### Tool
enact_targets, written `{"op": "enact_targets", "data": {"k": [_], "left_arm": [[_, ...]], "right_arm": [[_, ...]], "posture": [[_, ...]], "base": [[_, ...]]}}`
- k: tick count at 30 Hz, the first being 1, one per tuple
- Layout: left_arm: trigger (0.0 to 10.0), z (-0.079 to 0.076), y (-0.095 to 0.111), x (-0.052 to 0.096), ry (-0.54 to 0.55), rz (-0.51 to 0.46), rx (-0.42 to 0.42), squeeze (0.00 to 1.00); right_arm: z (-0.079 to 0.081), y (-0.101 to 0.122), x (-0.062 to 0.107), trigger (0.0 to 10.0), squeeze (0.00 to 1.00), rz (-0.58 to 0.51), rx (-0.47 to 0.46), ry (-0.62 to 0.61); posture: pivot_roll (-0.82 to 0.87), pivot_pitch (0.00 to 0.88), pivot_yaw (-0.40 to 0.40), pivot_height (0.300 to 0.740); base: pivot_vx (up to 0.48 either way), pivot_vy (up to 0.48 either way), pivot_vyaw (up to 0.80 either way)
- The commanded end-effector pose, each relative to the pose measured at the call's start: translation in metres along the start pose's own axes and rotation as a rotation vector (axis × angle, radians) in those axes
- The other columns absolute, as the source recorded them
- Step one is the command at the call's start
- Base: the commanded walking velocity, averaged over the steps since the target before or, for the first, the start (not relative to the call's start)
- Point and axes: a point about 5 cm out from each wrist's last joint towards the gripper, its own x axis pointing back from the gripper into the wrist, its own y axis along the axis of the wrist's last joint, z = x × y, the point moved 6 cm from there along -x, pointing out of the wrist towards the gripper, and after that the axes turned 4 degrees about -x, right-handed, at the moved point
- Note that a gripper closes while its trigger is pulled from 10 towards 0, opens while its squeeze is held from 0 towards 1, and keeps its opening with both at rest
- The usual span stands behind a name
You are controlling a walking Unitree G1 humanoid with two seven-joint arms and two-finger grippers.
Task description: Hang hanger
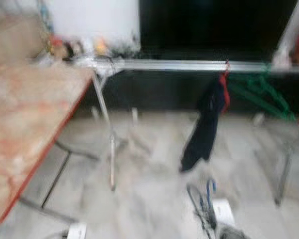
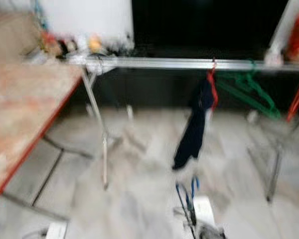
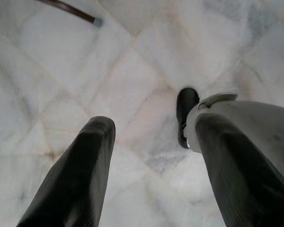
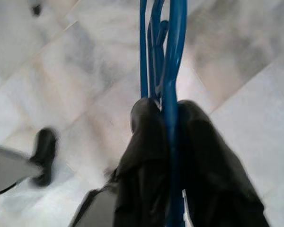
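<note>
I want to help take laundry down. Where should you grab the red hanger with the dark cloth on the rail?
Probably grip the red hanger at its neck just under the hook, coming from the front: the dark cloth drapes over its arms, and the rail blocks from above.

Right gripper (image 4: 165,123) fingers clamped together, left gripper (image 3: 149,130) fingers spread, pointing floorward

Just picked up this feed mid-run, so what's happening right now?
The robot is carrying a blue hanger, clamped between the right gripper fingers, toward a metal clothes rail. The head views are blurred. On the rail hang a dark garment on a red hanger and a green hanger. The left gripper is open, holds nothing and points at the tiled floor. The blue hanger is not yet hung.
</note>
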Motion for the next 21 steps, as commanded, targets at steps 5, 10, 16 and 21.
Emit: {"op": "enact_targets", "data": {"k": [5,10,16,21], "left_arm": [[10.0,-0.009,0.014,-0.002,-0.016,-0.031,-0.001,0.00],[10.0,-0.011,0.019,-0.003,-0.018,-0.045,-0.002,0.00],[10.0,-0.008,0.045,-0.004,-0.015,-0.116,-0.013,0.00],[10.0,-0.006,0.093,-0.002,-0.019,-0.240,-0.041,0.00]], "right_arm": [[-0.005,0.000,0.000,10.0,0.00,0.007,-0.009,-0.018],[-0.006,-0.001,0.000,10.0,0.00,0.009,-0.005,-0.017],[-0.008,-0.001,0.001,10.0,0.00,0.006,0.009,-0.017],[-0.014,0.006,0.001,10.0,0.00,-0.019,0.018,-0.015]], "posture": [[-0.05,0.023,-0.034,0.740],[-0.05,0.024,-0.035,0.740],[-0.05,0.024,-0.035,0.740],[-0.05,0.024,-0.033,0.740]], "base": [[0.000,0.000,-0.72],[0.000,0.000,-0.74],[0.000,0.000,-0.74],[0.000,0.000,-0.72]]}}
